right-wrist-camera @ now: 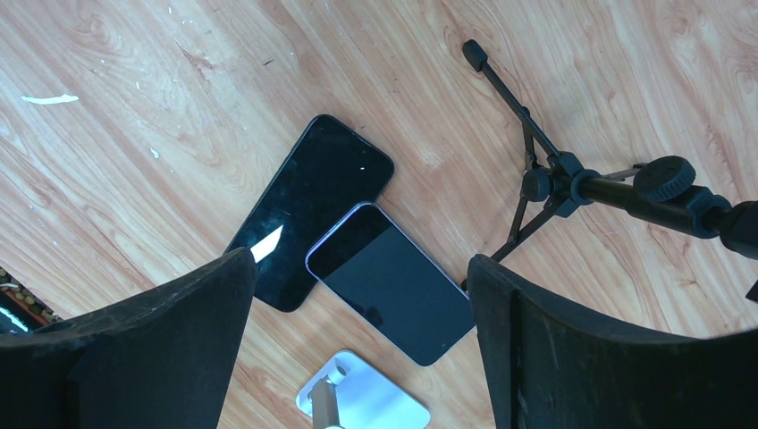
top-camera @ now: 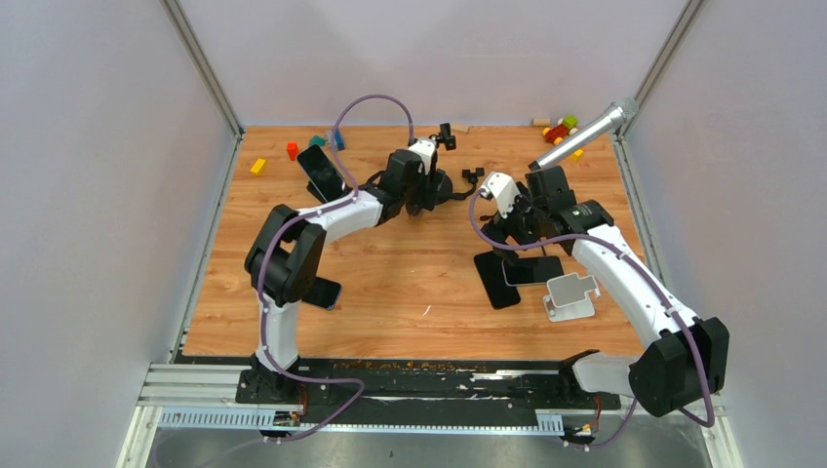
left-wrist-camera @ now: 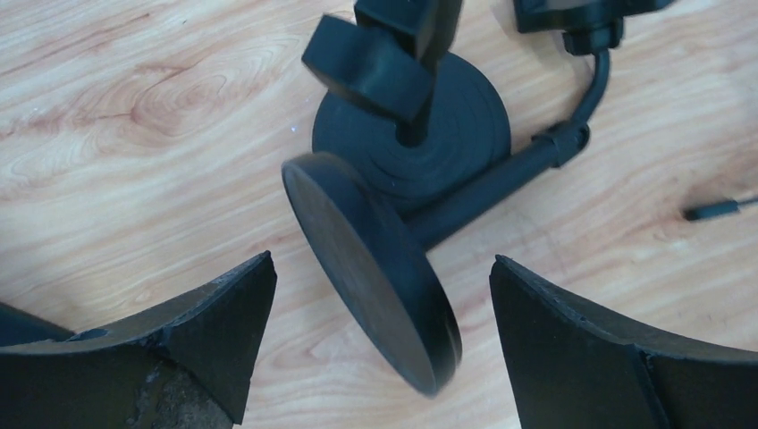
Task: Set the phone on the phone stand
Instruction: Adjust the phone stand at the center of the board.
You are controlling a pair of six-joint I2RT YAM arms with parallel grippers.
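Two dark phones lie side by side on the wooden table, a black one [right-wrist-camera: 308, 210] [top-camera: 495, 281] and one with a silver edge [right-wrist-camera: 393, 281] [top-camera: 533, 270]. My right gripper [right-wrist-camera: 359, 259] [top-camera: 512, 234] hangs open above them, holding nothing. A silver phone stand [right-wrist-camera: 362, 404] [top-camera: 571, 297] sits just near of the phones. My left gripper [left-wrist-camera: 383, 260] [top-camera: 421, 195] is open at the far centre. It hangs over a black stand with a round pad [left-wrist-camera: 371, 268] and a round base [left-wrist-camera: 465, 125], and the pad lies between its fingers.
A third phone [top-camera: 322, 174] lies at the back left and a fourth [top-camera: 325, 292] under the left arm's elbow. A silver microphone [top-camera: 585, 136] on a black tripod [right-wrist-camera: 545, 179] stands at the back right. Small toy blocks [top-camera: 561, 129] lie along the far edge.
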